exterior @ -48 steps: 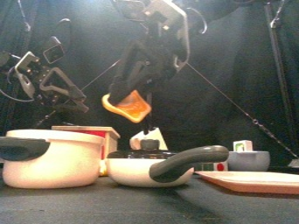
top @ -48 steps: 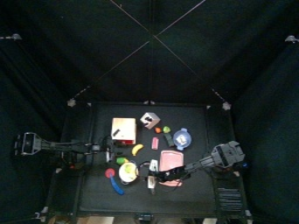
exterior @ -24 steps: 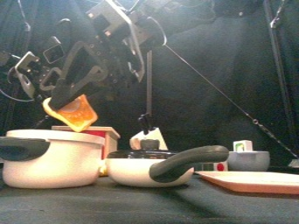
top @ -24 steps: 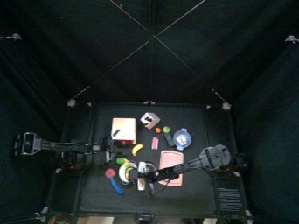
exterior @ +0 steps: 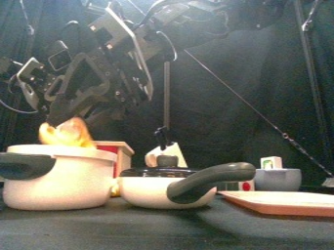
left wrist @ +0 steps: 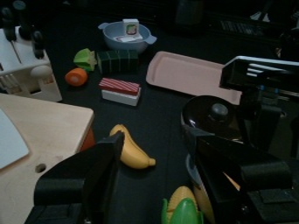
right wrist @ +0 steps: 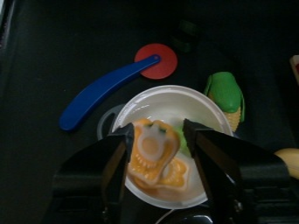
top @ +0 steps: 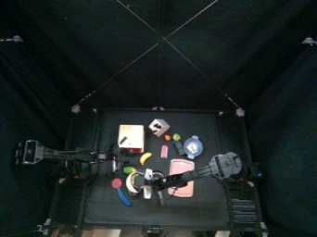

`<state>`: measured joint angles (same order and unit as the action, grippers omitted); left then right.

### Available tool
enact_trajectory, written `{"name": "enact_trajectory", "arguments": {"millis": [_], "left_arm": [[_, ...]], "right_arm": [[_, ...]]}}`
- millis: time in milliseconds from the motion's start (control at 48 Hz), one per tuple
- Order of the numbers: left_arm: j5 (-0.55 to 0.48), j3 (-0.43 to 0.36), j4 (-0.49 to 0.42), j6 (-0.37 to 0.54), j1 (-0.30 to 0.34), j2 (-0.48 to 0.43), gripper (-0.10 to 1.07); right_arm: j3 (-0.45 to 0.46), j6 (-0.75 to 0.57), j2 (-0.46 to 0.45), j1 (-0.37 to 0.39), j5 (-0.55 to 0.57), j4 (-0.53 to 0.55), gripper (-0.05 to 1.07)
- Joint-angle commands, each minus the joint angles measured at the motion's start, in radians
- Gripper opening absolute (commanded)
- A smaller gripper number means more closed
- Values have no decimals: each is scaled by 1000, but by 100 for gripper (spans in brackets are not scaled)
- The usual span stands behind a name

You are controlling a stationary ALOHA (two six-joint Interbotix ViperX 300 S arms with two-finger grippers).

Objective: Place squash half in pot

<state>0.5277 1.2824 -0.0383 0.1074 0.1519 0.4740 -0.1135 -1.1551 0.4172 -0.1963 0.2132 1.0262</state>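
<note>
My right gripper [right wrist: 158, 157] is letting go of the squash half [right wrist: 156, 154], an orange-yellow piece with its cut face up. It holds the squash right over the mouth of the pot [right wrist: 187, 112], a round whitish vessel with a dark grey handle. In the front view the squash half [exterior: 65, 135] is just above the rim of the pot [exterior: 59, 178] at the left, under the right gripper [exterior: 74, 119]. In the top view the right gripper [top: 146, 188] reaches across to the pot [top: 135, 180]. My left gripper [left wrist: 152, 188] is open and empty, resting at the left [top: 115, 166].
A pan [exterior: 163, 186] with a dark handle stands beside the pot. A pink tray [left wrist: 193, 74], a banana [left wrist: 131, 147], a corn cob [right wrist: 225, 94], a red disc [right wrist: 156, 59], a blue bowl [left wrist: 126, 33] and a wooden box [top: 129, 135] lie around.
My right gripper has carried the squash half to the left and down, from above the pan to just over the pot's mouth. The left arm has not moved.
</note>
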Motion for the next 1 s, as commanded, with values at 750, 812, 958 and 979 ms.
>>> {"name": "enact_trajectory", "arguments": {"millis": [750, 812, 958, 979], "left_arm": [[5, -11, 0, 0, -2, 0, 92], [3, -11, 0, 0, -2, 0, 92], [5, -9, 0, 0, -2, -2, 92], [5, -11, 0, 0, -2, 0, 92]], "right_arm": [[15, -2, -29, 3, 8, -5, 99], [17, -2, -31, 3, 11, -6, 99], [11, -2, -54, 0, 26, -2, 99], [9, 0, -58, -2, 31, 2, 99]]}}
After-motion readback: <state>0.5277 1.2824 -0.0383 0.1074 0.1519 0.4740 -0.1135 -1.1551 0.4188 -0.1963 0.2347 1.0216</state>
